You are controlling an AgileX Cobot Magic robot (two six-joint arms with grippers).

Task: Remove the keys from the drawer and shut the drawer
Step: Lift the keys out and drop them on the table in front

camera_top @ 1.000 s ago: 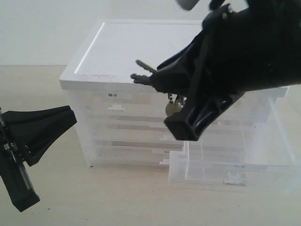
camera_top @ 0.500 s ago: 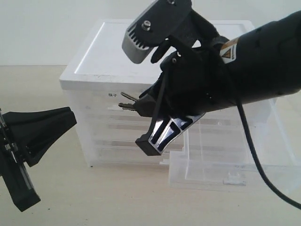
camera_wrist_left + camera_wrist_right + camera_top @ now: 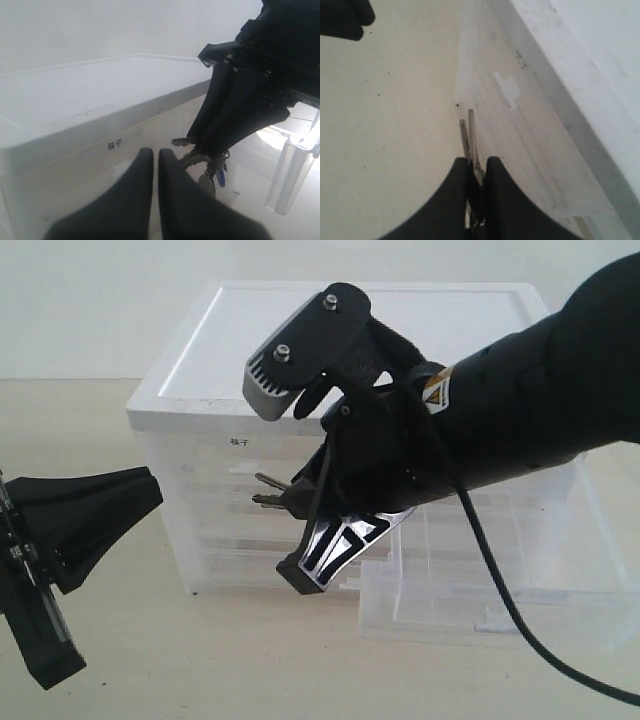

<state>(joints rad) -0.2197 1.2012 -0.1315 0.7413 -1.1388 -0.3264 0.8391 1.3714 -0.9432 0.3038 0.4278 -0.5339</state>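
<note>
Right gripper (image 3: 300, 502) (image 3: 476, 167): clenched on the keys (image 3: 268, 490) (image 3: 468, 132). 2 silver blades project past its fingertips towards the left. In the left wrist view the bunch (image 3: 197, 157) hangs below the grip, and a blue fob (image 3: 221, 176) dangles under it.

Location of the keys: in the air, clear of the table (image 3: 200, 660), in front of the cabinet (image 3: 250, 350) near its middle, left of the drawer (image 3: 490, 590).

Drawer: pulled out towards the near side at the lower right of the cabinet, and not closed. Its white tab handle (image 3: 497, 620) faces forward. No part of the keys lies inside it.

Left gripper (image 3: 150, 495) (image 3: 154, 157): fingers pressed almost together with only a thin slit between them, grasping nothing. It is at the far left, well apart from the drawer, and points towards the cabinet front below a small printed label (image 3: 114, 145).
</note>
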